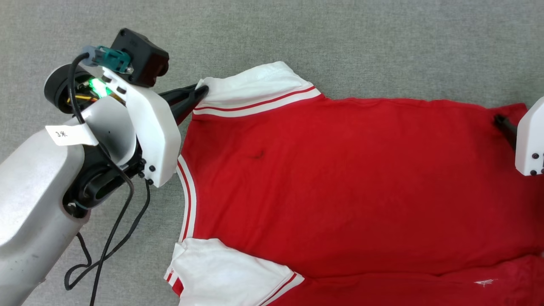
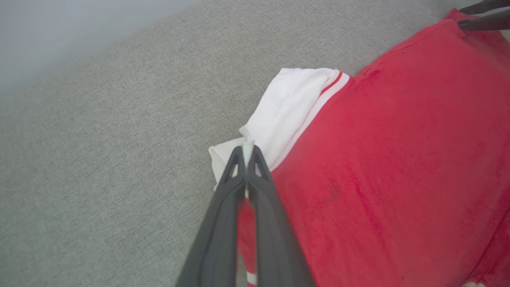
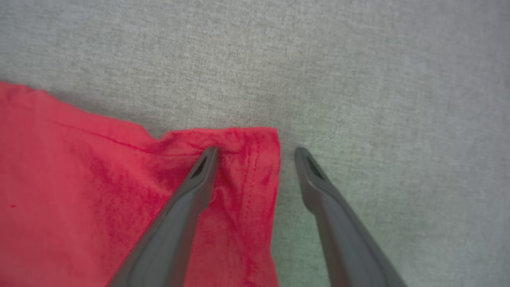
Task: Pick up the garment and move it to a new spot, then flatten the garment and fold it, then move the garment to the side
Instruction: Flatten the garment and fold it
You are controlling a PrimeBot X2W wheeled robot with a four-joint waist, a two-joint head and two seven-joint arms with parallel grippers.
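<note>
Closest to me, the left arm's pale forearm (image 1: 38, 191) is filling the lower left of the head view, with a black cable (image 1: 114, 238) looping down from its wrist onto the grey fabric below.

Grey woven fabric (image 1: 382, 42) is covering the whole work surface. It is lying bare in a wide band along the far side and down the left, so open room is showing beyond those edges of the shirt. In the left wrist view a pale blurred zone is showing past the surface's edge; I cannot tell what it is.

The garment (image 1: 340, 182) is lying spread across the middle, plain red side up, running off the right and near edges of the head view. One white sleeve (image 1: 250, 87) is pointing away along the far edge, and the other white sleeve (image 1: 221, 272) is lying at the near edge.

The left gripper (image 2: 247, 149) is pinching the far sleeve's corner, jaws pressed together on white cloth. The right gripper (image 3: 255, 150) is standing wide apart at the red hem corner (image 3: 255, 137), one finger over the cloth, the other over bare grey fabric, gripping nothing.

A small dark smudge (image 1: 257, 155) is marking the red.
</note>
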